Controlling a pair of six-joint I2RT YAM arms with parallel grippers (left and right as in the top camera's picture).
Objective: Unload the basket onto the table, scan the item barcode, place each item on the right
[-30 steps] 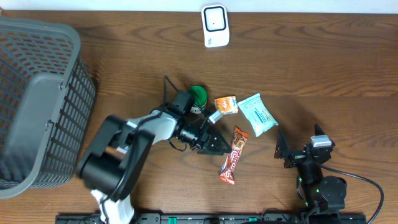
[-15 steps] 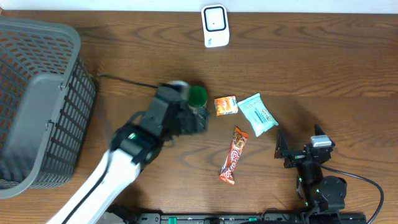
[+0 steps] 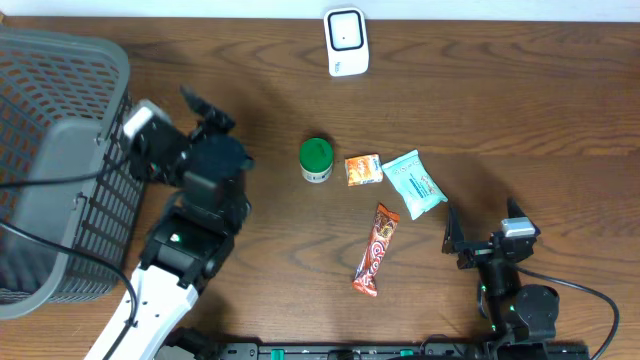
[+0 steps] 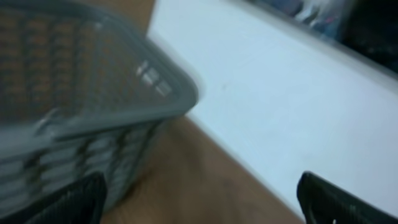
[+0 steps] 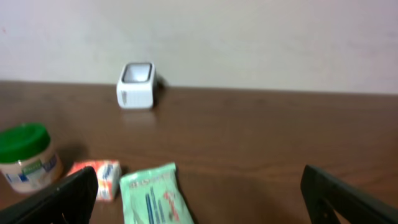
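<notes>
Fingers (image 4: 74, 199): left gripper (image 3: 207, 108) spread, empty, beside basket (image 3: 60, 150); right gripper (image 3: 482, 228) released too. Advised: grasp candy bar (image 3: 375, 250) across narrow sides, present barcode squarely to far scanner (image 3: 346, 40), hold steady.

Table (image 3: 520, 110): dark brown wood-grain top that fills nearly the whole overhead view, with the grain running roughly left to right. Finish is semi-matte, and the shadows on it are soft-edged.

Wall (image 5: 249, 37): plain off-white, meeting the table's far edge. From overhead it shows only as a thin pale strip along the top.

Light: even and diffuse.

The left wrist view is blurred; it shows the grey basket beside white wall and brown tabletop.
</notes>
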